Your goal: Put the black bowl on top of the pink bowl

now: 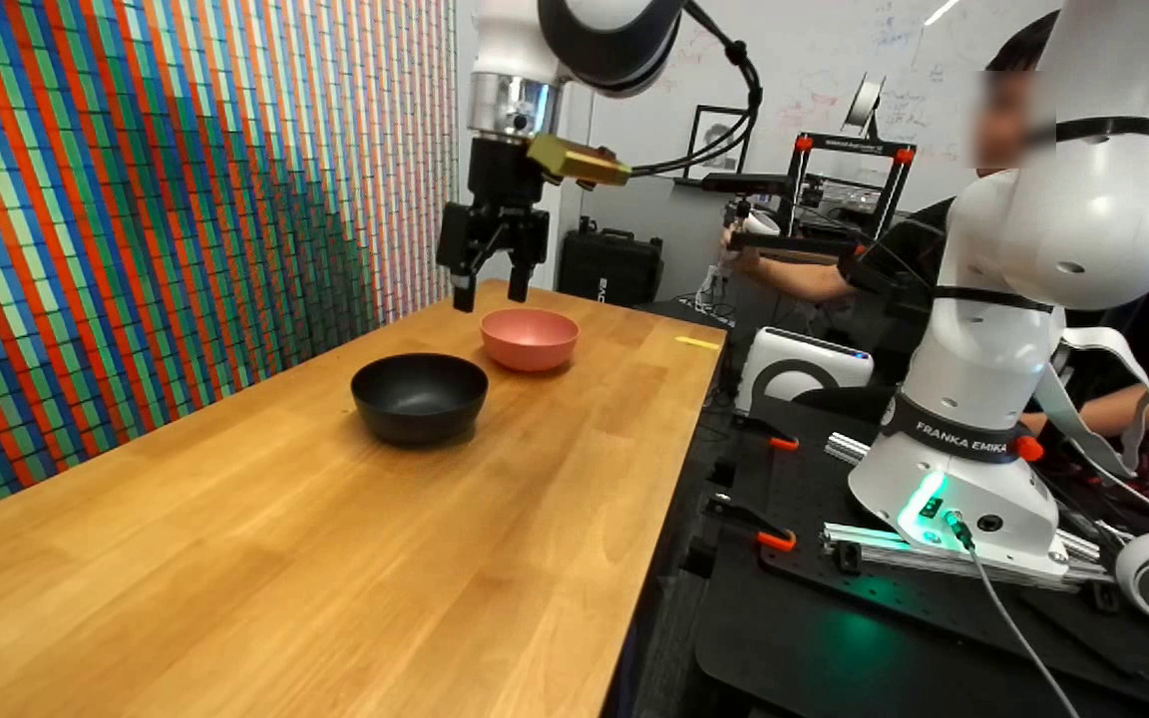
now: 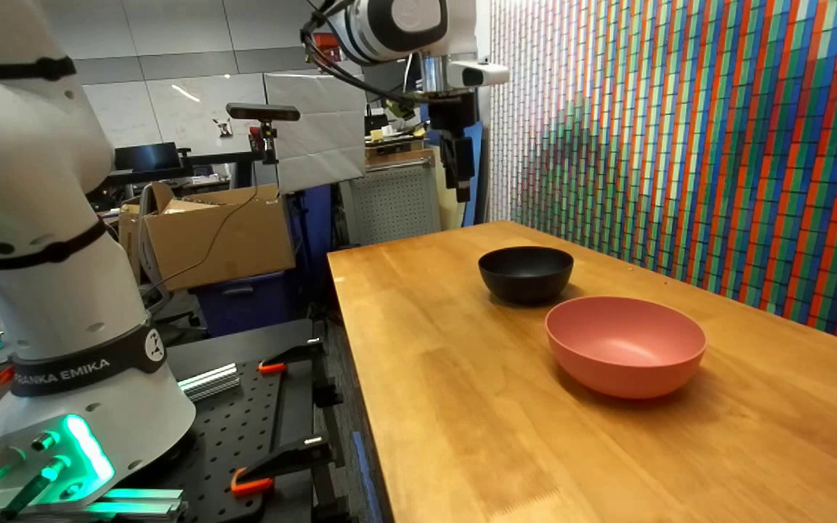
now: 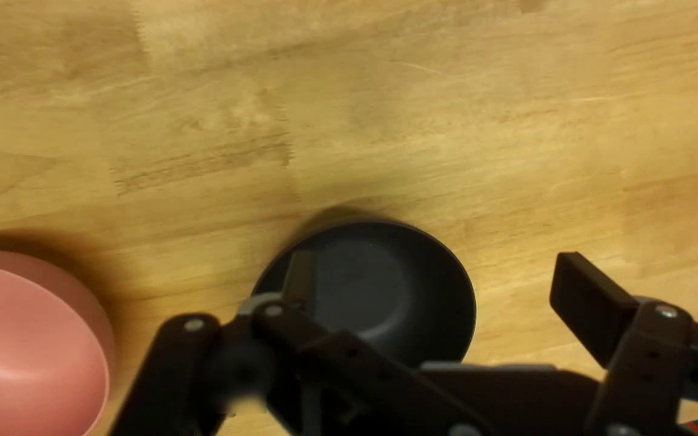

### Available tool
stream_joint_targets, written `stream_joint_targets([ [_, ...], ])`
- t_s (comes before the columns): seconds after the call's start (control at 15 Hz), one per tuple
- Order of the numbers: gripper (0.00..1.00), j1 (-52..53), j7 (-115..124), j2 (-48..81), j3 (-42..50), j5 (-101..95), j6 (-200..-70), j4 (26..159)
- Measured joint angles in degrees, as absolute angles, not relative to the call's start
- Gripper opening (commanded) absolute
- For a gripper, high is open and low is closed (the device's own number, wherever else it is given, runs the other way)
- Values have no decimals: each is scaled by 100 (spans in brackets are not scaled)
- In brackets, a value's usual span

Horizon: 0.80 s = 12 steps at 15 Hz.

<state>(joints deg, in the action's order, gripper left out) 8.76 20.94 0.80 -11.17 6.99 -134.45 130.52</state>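
We see the gripper [image 1: 491, 292] hanging from the white arm [image 1: 515, 40], pointing down over the table [image 1: 495, 558], higher than the rims of both bowls. We read it as released: in the wrist view its fingers [image 3: 591, 306] are spread well apart. Below the gripper we find the black bowl [image 3: 385, 278], upright on the table; in the wrist view one finger crosses its dark interior, while the opposite finger shows against bare table past the rim. In both exterior views we make out a gap between fingertips and bowls.

Off to one side of the gripper, and lower, we have the pink bowl [image 2: 625, 349], also upright, cut off at the left edge of the wrist view. Table shows between the two bowls, so we count them as apart.

In both exterior views we see the wall [image 1: 186, 249] of red, blue and green blocks on one side of the gripper and the robot's base [image 2: 128, 407] on the opposite side, a green strip [image 2: 89, 447] glowing on it. Behind the gripper, past the table's end, we notice a black case [image 1: 611, 267]. On the base side of the gripper we see a person [image 1: 799, 279], partly hidden, face blurred, and a cardboard box [image 2: 219, 232].
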Motion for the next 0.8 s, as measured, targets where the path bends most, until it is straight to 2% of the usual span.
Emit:
stream_joint_targets([
  [0.53, 100, 1698, 3455, 2780, -806, -232, -13871, 10990],
  [0.6, 96, 1833, 3527, 3050, -726, -233, -13872, 10721],
  [0.67, 74, 1944, 3576, 3274, -653, -233, -13872, 10484],
  [0.8, 69, 2128, 3645, 3633, -510, -233, -13858, 10067],
])
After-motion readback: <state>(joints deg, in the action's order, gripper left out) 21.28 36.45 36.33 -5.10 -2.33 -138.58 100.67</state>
